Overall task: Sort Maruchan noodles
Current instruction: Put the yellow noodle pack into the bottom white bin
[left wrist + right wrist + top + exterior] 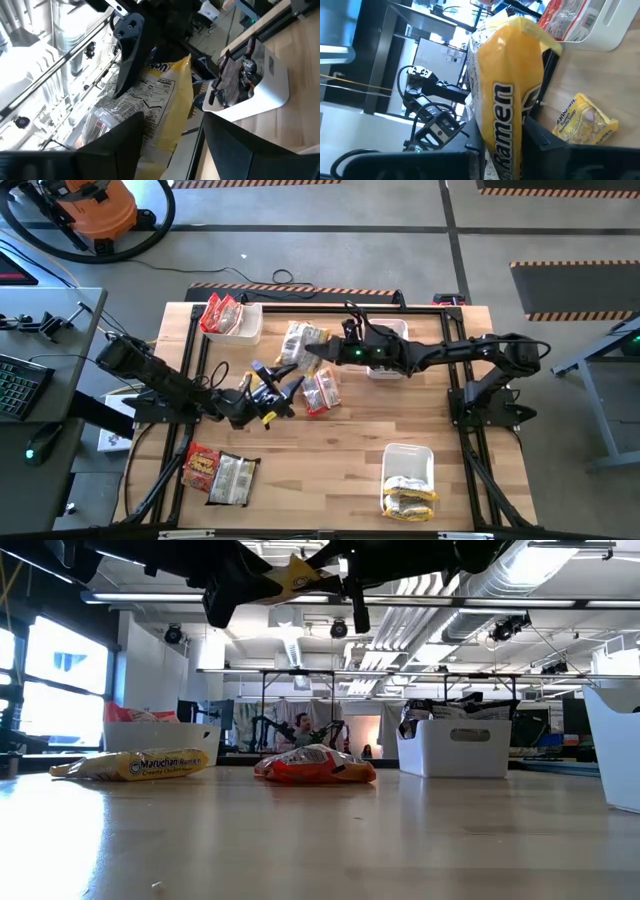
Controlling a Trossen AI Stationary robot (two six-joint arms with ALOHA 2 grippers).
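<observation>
1. Slippage was the main risk. The right fingers (560,155) were closed on a yellow Ramen packet (510,75), held high above the bench (350,450) between the two arms. The plastic is crinkly and smooth, so a quick swing could have let it slide out.
2. The left fingers (250,145) stood open on either side of the same packet, not gripping it. If either arm pulled away crookedly, a finger could have caught the wrapper and dragged it loose.
3. A dropped packet would probably have landed among the loose ones below, a yellow-white packet (300,340) and a red packet (322,390) mid-bench. That would have left the sorting less tidy.
4. Misplacement was also possible, since three bins were open to the arm and only one held matching colour.
5. The far-left bin (250,332) held red packets (220,312).
6. The far middle bin (272,85), lying under the right arm, held dark brown packets (232,80) (how many I cannot tell).
7. The near-right bin (408,455) held yellow packets (408,500) at its near end. I judged this the likely home for the held one.
8. Another red packet (200,465) and a silver packet (237,478) lay unsorted, touching each other at the near-left corner of the bench.
</observation>
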